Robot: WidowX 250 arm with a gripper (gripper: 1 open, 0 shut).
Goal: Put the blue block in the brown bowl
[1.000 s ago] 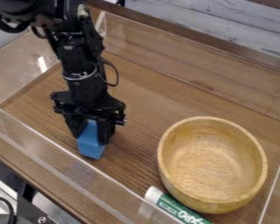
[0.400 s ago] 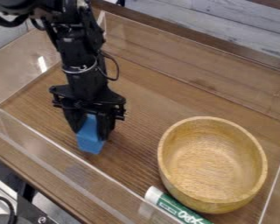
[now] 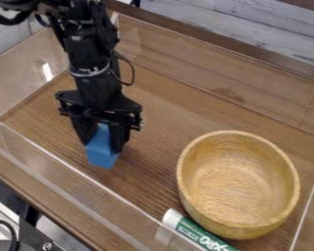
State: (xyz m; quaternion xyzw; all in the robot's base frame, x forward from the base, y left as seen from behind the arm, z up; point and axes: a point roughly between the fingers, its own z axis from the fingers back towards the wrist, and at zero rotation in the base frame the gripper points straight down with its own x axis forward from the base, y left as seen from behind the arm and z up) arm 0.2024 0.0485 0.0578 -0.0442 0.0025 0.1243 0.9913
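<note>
The blue block [image 3: 103,152] hangs upright between the black fingers of my gripper [image 3: 102,137], which is shut on its upper part; the block's lower end sits just above the wooden table. The gripper points straight down from the black arm [image 3: 83,49] at the left centre of the view. The brown bowl [image 3: 238,182], a wide, shallow bowl of light wood, rests on the table to the right of the gripper and holds nothing.
A clear plastic wall [image 3: 68,181] runs along the near side of the wooden table [image 3: 186,108]. A white and green tube [image 3: 196,232] lies at the front edge, below the bowl. A pale surface lies beyond the far wall.
The gripper and the blue block in it have risen slightly in the picture. The bowl has stayed where it was.
</note>
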